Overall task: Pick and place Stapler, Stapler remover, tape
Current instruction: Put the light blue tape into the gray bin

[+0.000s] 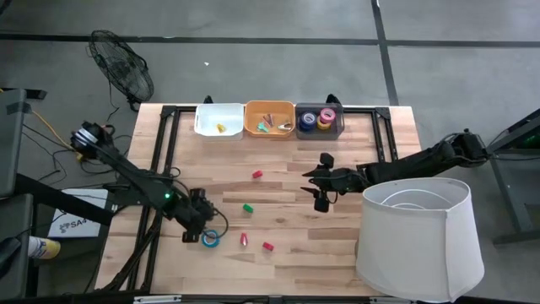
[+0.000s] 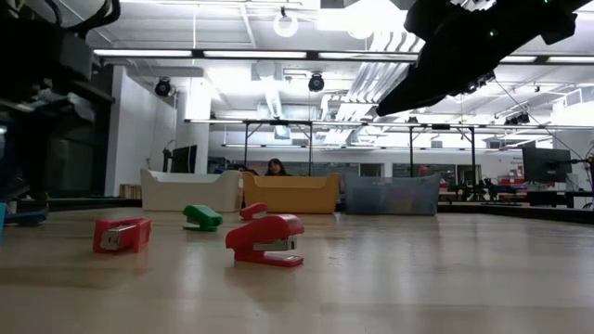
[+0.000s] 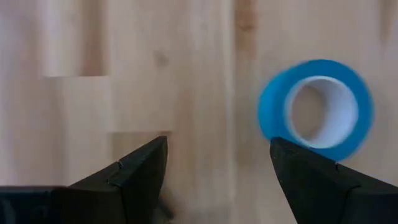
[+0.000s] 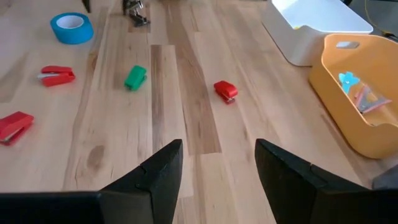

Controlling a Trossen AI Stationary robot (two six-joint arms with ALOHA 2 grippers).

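We see our left end effector point(image 1: 197, 226) spread wide at the lower left of the tabletop point(image 1: 278, 177), just beside the blue tape point(image 1: 210, 239), and it could bump the roll away if it closes off-center.

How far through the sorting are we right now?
Partly done: tape rolls already sit in the dark bin, with small items in the orange bin and white bin. In hand: the open left gripper sits beside the blue tape, not holding it. Left: three red staplers and a green one on the table. The right gripper hovers open, empty.
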